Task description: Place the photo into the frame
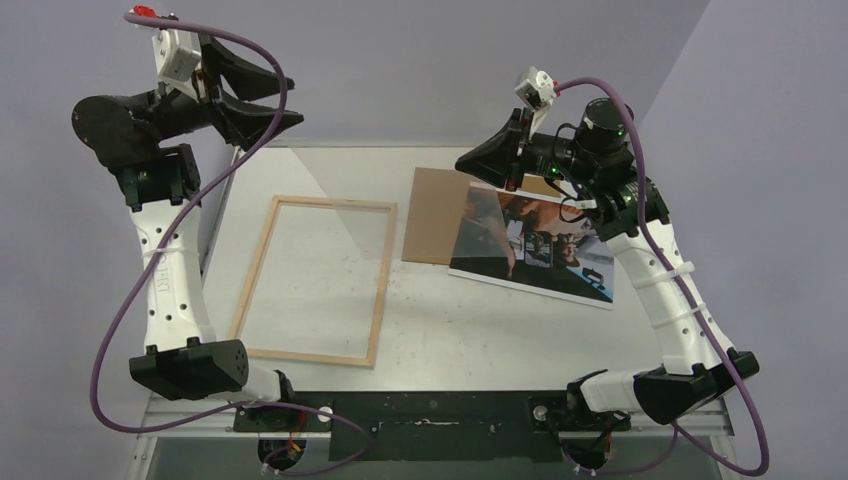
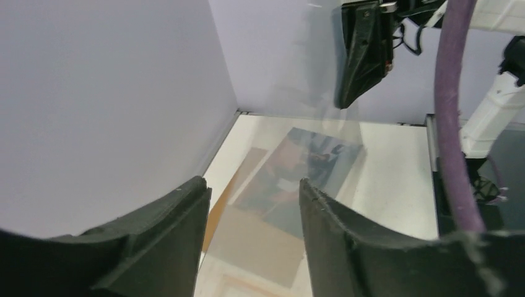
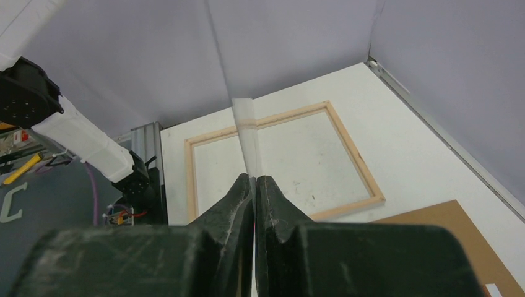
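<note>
Progress on the job is slight, as I judge it: the photo is not yet in the frame. The frame lies flat on the table with its bare-wood back up and its opening showing only table through it. The photo lies face up well to the right of the frame, its left part resting on the brown backing board, which sits just right of the frame's far corner.

My right tool is pressed together on the edge of the clear sheet, holding it up in the air above and beyond the frame's right rail. My left tool hangs high beyond the frame's far left corner with its fingers spread; I see nothing pinched between them, though the sheet's faint sheen runs across that view.

So the frame is opened up and its parts are laid out, and the clear sheet is in hand. Left to do, by my reckoning: seat the sheet in the frame, bring the photo over face down onto it, then lay the backing board on top.
</note>
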{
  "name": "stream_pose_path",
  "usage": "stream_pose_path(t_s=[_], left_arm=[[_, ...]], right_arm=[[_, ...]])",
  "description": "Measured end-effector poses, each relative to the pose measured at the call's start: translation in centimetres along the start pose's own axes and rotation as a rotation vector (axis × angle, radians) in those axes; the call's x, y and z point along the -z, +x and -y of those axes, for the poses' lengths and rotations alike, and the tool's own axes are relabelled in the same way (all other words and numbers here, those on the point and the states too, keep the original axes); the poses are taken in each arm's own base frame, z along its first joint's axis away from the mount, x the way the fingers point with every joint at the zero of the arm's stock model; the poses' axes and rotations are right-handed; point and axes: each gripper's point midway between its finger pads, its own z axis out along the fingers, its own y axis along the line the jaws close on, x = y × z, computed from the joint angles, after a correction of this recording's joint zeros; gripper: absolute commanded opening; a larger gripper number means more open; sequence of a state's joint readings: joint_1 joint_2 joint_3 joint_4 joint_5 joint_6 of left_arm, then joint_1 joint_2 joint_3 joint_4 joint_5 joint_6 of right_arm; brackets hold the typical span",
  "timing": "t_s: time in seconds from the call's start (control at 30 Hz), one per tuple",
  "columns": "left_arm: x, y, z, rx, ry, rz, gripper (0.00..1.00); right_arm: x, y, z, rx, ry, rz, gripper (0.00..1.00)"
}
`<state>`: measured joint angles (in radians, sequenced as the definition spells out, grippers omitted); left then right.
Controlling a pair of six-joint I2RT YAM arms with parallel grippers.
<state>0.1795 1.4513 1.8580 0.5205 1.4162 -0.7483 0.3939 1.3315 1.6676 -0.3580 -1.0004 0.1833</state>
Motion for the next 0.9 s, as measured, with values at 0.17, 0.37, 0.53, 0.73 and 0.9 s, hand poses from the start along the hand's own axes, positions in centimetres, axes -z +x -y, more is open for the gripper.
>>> stream_pose_path(t_s=[0.17, 0.37, 0.53, 0.73, 0.9], left_arm=[[0.8, 1.2, -2.2, 0.037, -0.08, 0.015, 0.84], [3.2, 4.9, -7.0, 0.127, -0.296, 0.019, 0.91], [6.1, 11.3, -11.5, 0.278, -0.564, -0.018, 0.92], [12.9, 21.6, -15.3, 0.537, -1.046, -0.211, 0.91], [19.5, 30.7, -13.0, 0.741, -1.382, -0.484, 0.91]], right_arm=[[0.1, 0.2, 0.8, 0.0, 0.043, -0.005, 0.0], [0.2, 1.2, 2.9, -0.031, 0.151, -0.022, 0.0], [0.7, 2.8, 5.7, -0.079, 0.304, -0.045, 0.0], [1.8, 3.3, 9.2, -0.11, 0.509, -0.042, 0.0], [2.3, 4.2, 11.4, -0.15, 0.648, -0.053, 0.0]])
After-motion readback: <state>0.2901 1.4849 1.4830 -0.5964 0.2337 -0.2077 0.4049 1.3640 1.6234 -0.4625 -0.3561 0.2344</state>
